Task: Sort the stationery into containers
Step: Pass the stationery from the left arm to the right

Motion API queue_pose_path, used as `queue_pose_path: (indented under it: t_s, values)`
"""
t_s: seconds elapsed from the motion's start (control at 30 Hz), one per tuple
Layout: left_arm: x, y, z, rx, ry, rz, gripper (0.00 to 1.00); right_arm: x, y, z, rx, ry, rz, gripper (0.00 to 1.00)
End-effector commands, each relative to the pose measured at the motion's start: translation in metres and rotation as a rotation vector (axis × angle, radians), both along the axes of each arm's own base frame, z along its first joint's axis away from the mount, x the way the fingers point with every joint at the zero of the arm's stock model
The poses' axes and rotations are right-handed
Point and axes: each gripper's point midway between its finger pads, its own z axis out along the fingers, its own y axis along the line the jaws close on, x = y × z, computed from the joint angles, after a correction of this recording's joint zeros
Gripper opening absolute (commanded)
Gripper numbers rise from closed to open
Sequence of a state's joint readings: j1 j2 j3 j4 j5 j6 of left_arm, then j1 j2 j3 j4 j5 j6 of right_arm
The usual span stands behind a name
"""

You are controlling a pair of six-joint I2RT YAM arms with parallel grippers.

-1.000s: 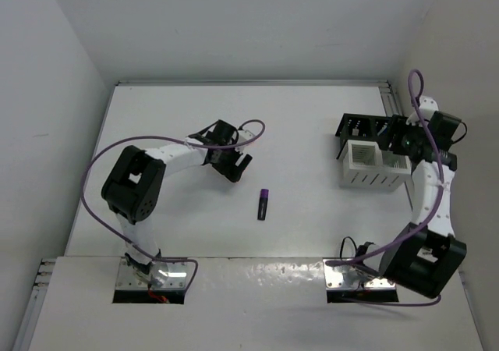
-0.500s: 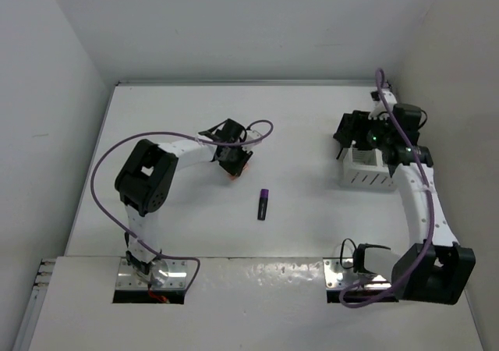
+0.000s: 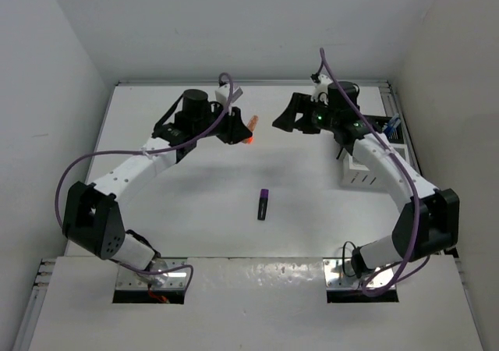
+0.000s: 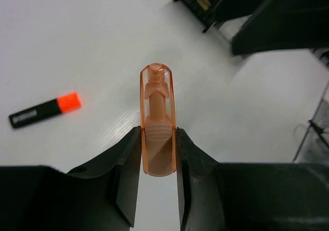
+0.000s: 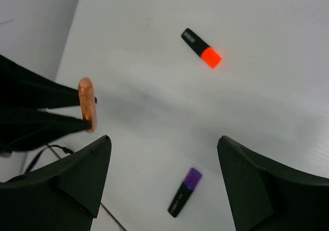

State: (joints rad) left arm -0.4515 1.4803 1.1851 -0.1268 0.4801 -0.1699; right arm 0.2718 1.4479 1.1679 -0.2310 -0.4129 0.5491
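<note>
Tools aloft, facing each other: left tool [image 4: 158,138] pinching orange highlighter [image 4: 157,113]; right tool [image 5: 163,141] spread.

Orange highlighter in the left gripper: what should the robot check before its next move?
1. Orange highlighter held tight by the left gripper: ok, pinched between both fingers.
2. Right gripper open: ok, jaws wide apart.
3. Highlighter between the right gripper's fingers: not ok, it sits off to one side.
4. Room in the white box: cannot tell, the right arm covers most of it.
5. Other stationery sorted: not ok, the purple-black highlighter and the orange-tipped black highlighter lie loose.
</note>
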Motion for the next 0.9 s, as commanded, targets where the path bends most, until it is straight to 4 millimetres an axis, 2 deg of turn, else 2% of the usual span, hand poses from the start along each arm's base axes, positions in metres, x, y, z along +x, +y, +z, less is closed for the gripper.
queue_pose_path:
  t_s: [0.0, 0.13, 0.27, 0.4, 0.47, 0.5, 0.7, 0.87]
  values:
    - [-0.014, -0.020, 0.025, -0.133, 0.045, -0.067, 0.10, 0.014, 0.025, 0.043, 0.118, -0.045, -0.041, 0.83]
    - [-0.019, -0.027, 0.035, -0.158, 0.049, -0.086, 0.10, 0.013, 0.047, 0.050, 0.141, -0.051, 0.000, 0.84]
    - [-0.018, -0.033, 0.037, -0.171, 0.057, -0.088, 0.10, 0.015, 0.055, 0.051, 0.151, -0.056, 0.028, 0.81]
    - [-0.020, -0.039, 0.039, -0.179, 0.056, -0.098, 0.10, 0.015, 0.060, 0.039, 0.145, -0.027, 0.037, 0.68]
    - [-0.020, -0.040, 0.040, -0.173, 0.054, -0.097, 0.10, 0.014, 0.063, 0.038, 0.153, -0.023, 0.052, 0.63]
    - [-0.020, -0.041, 0.039, -0.165, 0.047, -0.095, 0.10, 0.014, 0.064, 0.037, 0.151, -0.022, 0.056, 0.56]
    - [-0.018, -0.042, 0.038, -0.154, 0.043, -0.084, 0.10, 0.007, 0.077, 0.032, 0.156, -0.006, 0.097, 0.41]
    - [-0.015, -0.041, 0.038, -0.145, 0.034, -0.074, 0.10, 0.001, 0.077, 0.030, 0.157, -0.001, 0.117, 0.20]
